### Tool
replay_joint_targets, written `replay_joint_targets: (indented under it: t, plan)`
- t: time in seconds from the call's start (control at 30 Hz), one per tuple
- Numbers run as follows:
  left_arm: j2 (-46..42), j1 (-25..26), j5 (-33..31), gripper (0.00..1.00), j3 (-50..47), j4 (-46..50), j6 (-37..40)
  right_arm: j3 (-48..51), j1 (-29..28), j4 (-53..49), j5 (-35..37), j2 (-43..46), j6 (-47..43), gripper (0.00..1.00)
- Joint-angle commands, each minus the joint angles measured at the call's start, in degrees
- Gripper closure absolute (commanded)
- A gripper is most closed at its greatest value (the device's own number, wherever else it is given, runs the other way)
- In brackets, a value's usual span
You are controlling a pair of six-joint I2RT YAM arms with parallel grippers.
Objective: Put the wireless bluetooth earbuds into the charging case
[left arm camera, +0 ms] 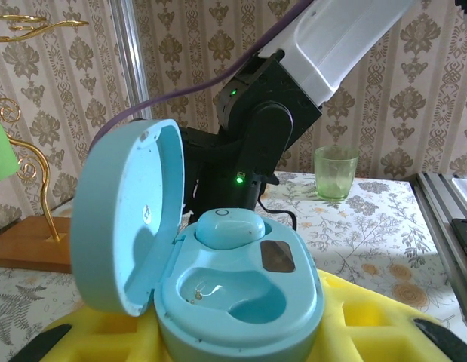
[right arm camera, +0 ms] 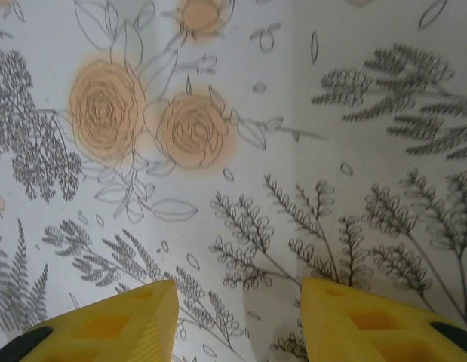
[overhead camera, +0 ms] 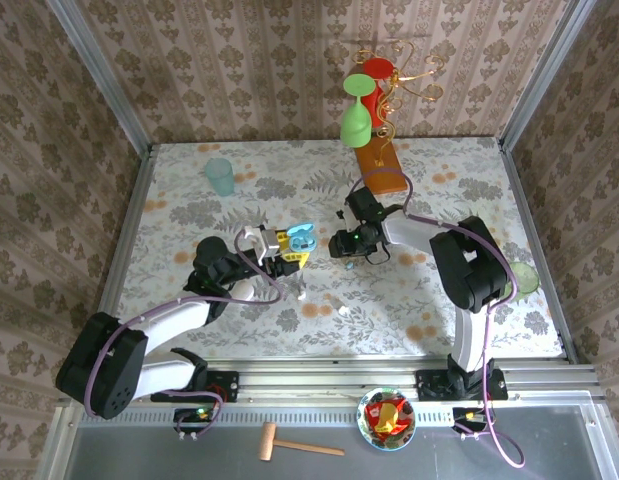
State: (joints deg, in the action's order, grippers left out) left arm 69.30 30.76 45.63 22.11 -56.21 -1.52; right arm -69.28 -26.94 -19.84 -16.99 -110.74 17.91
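Observation:
My left gripper (overhead camera: pixel 281 247) (left arm camera: pixel 241 335) is shut on the pale blue charging case (overhead camera: pixel 302 237) (left arm camera: pixel 241 294) and holds it above the table with its lid (left arm camera: pixel 124 226) swung open to the back. One pale blue earbud (left arm camera: pixel 227 228) sits in the case's far slot; the near slot (left arm camera: pixel 233 298) is bare. My right gripper (overhead camera: pixel 347 250) (right arm camera: pixel 237 317) hangs just right of the case, open, its yellow fingers (right arm camera: pixel 127 324) over bare tablecloth. Two tiny white earbuds (overhead camera: pixel 301 295) (overhead camera: pixel 341 311) and a small blue piece (overhead camera: pixel 346 279) lie on the cloth in front.
A green cup (overhead camera: pixel 219 176) (left arm camera: pixel 336 172) stands at the back left. A gold stand with green and red glasses on a wooden base (overhead camera: pixel 377 165) is at the back centre. A green glass stands at the right edge. The right arm (left arm camera: pixel 256 128) looms close behind the case.

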Motion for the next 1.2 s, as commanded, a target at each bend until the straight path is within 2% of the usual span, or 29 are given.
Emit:
replay_joint_targets:
  t: [0.0, 0.37, 0.57, 0.7, 0.9, 1.07, 1.17]
  plan:
    - [-0.79, 0.35, 0.01, 0.79, -0.14, -2.07, -0.86, 3.34, -0.13, -0.61, -2.61, 1.37, -0.74, 0.56]
    - [-0.14, 0.49, 0.43, 0.79, 0.13, -2.15, -0.77, 13.26, -1.01, 2.06, -3.00, 8.38, 1.59, 0.57]
    - [0.49, 0.48, 0.46, 0.79, 0.44, -2.86, -0.86, 16.16, -1.75, 2.59, -3.79, 12.13, 3.32, 0.57]
    - [1.05, 0.53, 0.45, 0.79, 0.65, -3.07, -0.85, 18.37, -2.08, 6.02, -7.47, 13.71, 3.94, 0.56]
    - [2.43, 0.61, 1.22, 0.79, 1.36, -4.57, -1.95, 18.12, -2.07, 7.49, -7.75, 14.63, 3.19, 0.55]
    - [1.16, 0.61, 0.87, 0.79, 0.75, -3.32, -1.22, 18.42, -2.08, 7.20, -2.73, 18.88, 0.52, 0.51]
    - [0.71, 0.61, 0.62, 0.79, 0.57, -2.82, -0.60, 15.66, -1.91, 5.26, 0.61, 16.70, -2.10, 0.50]
